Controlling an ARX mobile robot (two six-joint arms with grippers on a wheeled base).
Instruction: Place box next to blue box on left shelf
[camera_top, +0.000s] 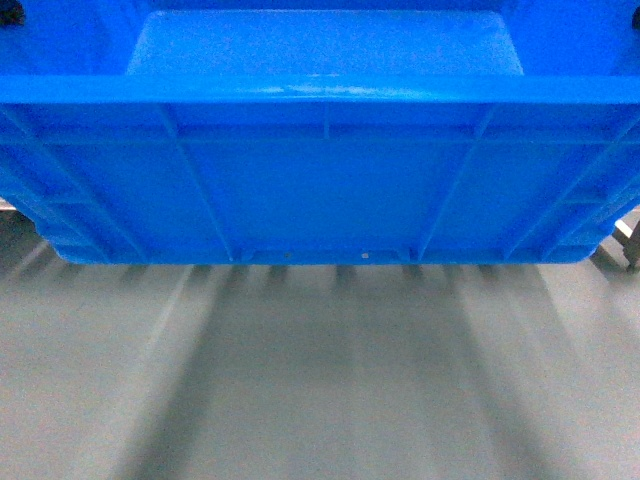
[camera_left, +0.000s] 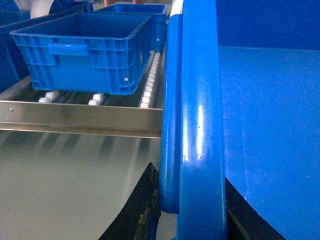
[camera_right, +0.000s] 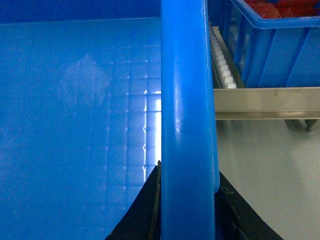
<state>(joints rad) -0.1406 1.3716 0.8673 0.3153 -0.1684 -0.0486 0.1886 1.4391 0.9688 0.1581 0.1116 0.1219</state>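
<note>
Blue ribbed box (camera_top: 320, 170), thick-rimmed, apparently gripped at both sides.

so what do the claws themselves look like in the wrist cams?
Little shows. The left claw appears as two black, curved, tapering fingers with worn, scuffed edges. The right claw has the same black curved fingers. No cables, markings or arm links are visible; the head view shows neither arm.

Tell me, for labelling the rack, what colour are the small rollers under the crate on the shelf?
White rollers, clearest in the left wrist view.
</note>
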